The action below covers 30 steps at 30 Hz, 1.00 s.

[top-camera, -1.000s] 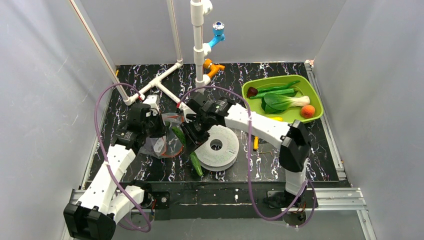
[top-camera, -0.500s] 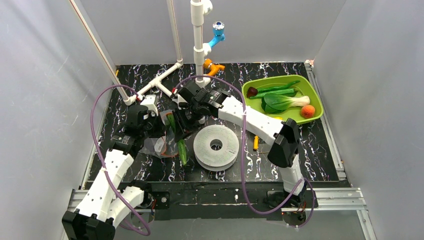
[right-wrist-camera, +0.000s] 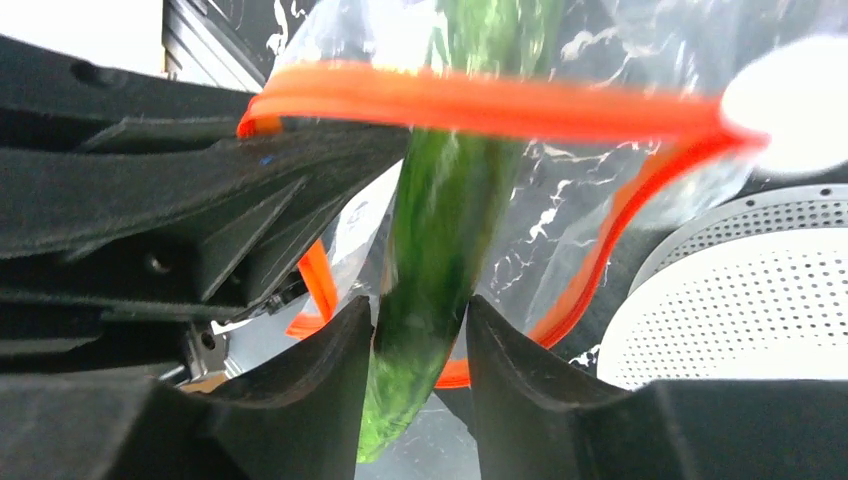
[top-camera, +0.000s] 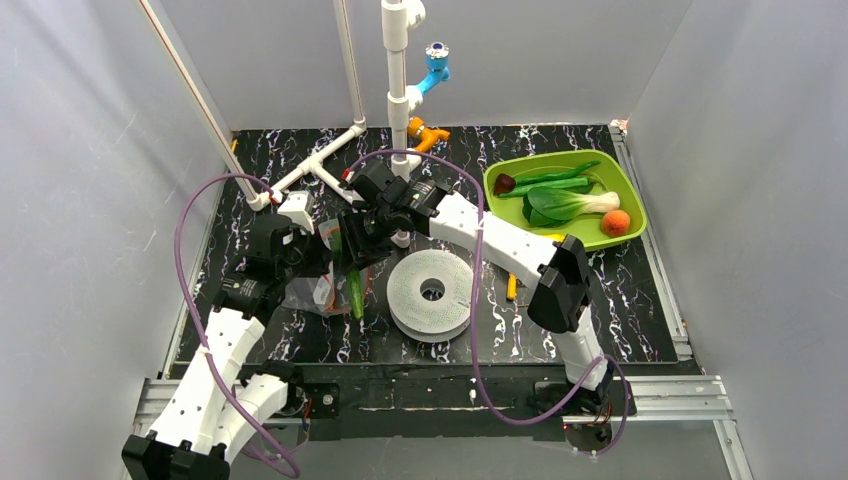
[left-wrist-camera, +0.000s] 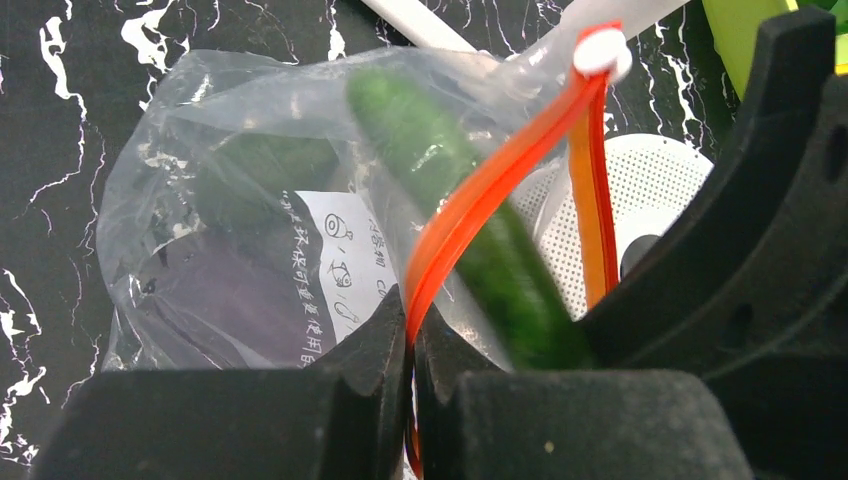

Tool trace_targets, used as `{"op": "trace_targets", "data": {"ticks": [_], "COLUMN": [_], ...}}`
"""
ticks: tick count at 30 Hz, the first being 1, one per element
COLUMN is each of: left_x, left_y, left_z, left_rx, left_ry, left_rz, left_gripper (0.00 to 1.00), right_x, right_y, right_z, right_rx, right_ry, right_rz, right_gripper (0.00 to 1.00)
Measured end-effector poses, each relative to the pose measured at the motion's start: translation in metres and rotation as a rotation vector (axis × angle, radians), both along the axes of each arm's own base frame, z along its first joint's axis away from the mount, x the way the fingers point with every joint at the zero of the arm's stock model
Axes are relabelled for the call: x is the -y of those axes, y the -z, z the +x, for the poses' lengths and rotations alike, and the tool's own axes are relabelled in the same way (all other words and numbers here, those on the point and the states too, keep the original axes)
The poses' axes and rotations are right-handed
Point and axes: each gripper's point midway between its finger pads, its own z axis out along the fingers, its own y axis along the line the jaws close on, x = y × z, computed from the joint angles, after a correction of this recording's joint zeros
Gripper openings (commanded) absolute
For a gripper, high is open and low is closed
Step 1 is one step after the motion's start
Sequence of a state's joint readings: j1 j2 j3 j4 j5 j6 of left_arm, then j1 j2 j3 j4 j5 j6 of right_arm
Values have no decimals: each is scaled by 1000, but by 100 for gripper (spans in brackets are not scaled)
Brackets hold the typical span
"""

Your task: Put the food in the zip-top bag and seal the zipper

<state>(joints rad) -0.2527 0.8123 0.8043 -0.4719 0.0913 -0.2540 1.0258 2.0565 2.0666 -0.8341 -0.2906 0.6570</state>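
Note:
The clear zip-top bag (top-camera: 305, 292) lies left of centre, with a purple eggplant (left-wrist-camera: 225, 300) and a dark green piece (left-wrist-camera: 265, 165) inside. My left gripper (left-wrist-camera: 412, 335) is shut on the bag's orange-red zipper (left-wrist-camera: 470, 215) and holds the mouth up and open. My right gripper (right-wrist-camera: 418, 330) is shut on a long green cucumber (right-wrist-camera: 440, 210), which passes through the open zipper loop (right-wrist-camera: 480, 100) into the bag. In the top view the cucumber (top-camera: 355, 290) hangs below the right gripper (top-camera: 352, 252), beside the left gripper (top-camera: 318, 265).
A lime-green tray (top-camera: 632, 190) at the back right holds a dark red plum (top-camera: 504, 184), green peppers (top-camera: 560, 178), bok choy (top-camera: 565, 205) and an orange (top-camera: 615, 222). A white perforated disc (top-camera: 432, 292) lies right of the bag. White pipes (top-camera: 320, 170) stand behind.
My right gripper has carried the green cucumber left and back, from beside the white disc to the bag's mouth. The cucumber's far end is now inside the zipper loop. The left gripper kept its hold.

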Motion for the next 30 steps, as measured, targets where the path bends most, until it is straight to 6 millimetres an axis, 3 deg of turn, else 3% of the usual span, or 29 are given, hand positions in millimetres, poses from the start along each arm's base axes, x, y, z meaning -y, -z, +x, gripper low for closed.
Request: {"op": "trace_targets", "data": {"ticks": [3, 7, 15, 22, 30], "left_x": [1, 1, 0, -4, -17], "left_y": [0, -1, 1, 0, -4], "left_z": [0, -1, -2, -2, 0], "left_rx": [1, 2, 2, 11, 39], "left_ry": [3, 5, 5, -16, -79], "left_rz": [-3, -4, -4, 8, 41], "left_gripper": [0, 0, 0, 0, 0], "right_x": [-2, -3, 1, 30, 49], "right_y": [2, 3, 9, 27, -5], "right_z": [6, 12, 16, 2, 0], "right_rx": [14, 42, 86, 106, 214], "right_ry": [11, 14, -8, -50, -54], "right_rz": [4, 4, -13, -45, 32], "right_gripper": [59, 63, 57, 55, 57]}}
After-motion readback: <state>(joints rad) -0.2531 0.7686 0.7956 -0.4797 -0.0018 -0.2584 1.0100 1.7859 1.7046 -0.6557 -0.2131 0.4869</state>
